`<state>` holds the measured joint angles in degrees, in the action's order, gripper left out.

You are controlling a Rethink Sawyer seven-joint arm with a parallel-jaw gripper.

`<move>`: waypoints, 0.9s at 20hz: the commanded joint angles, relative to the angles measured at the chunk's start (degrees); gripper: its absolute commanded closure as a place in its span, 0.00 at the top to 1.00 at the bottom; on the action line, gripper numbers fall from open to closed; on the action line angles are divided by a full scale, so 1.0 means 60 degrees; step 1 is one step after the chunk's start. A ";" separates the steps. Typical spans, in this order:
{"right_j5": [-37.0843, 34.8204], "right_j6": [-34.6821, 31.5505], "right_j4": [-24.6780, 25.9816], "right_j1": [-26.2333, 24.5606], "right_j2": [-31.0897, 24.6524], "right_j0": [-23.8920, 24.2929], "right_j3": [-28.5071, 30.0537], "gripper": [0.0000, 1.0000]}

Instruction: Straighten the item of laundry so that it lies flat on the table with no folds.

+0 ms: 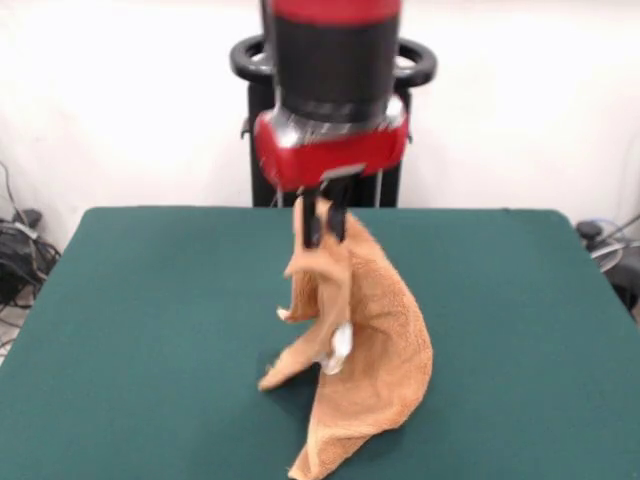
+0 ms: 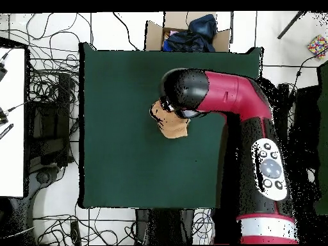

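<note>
The orange-tan terry towel (image 1: 365, 340) hangs from my gripper (image 1: 324, 222), which is shut on its top corner above the middle of the dark green table (image 1: 150, 330). The towel drapes down in folds and its lower end rests on the table near the middle. A small white tag (image 1: 341, 345) shows on its folded middle. In the overhead view only a part of the towel (image 2: 172, 127) shows beside the red arm (image 2: 224, 96), which hides the gripper there. The table (image 2: 122, 160) is far larger than the towel.
The robot's black pedestal (image 1: 262, 130) stands behind the table's far edge. In the overhead view a cardboard box with dark cloth (image 2: 189, 35) sits past one table edge, and cables (image 2: 48, 90) and equipment lie on the floor along another side.
</note>
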<state>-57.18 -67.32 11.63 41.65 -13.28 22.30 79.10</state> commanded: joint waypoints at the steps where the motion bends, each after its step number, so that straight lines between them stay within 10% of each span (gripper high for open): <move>1: -0.2042 -0.2088 -0.0450 0.1183 0.0467 -0.0551 0.0406 0.00; 18: -0.5861 -0.2143 -0.0126 0.1645 0.0077 -0.0964 -0.2704 0.00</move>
<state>-83.63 -67.32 10.84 50.40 -13.17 17.85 68.83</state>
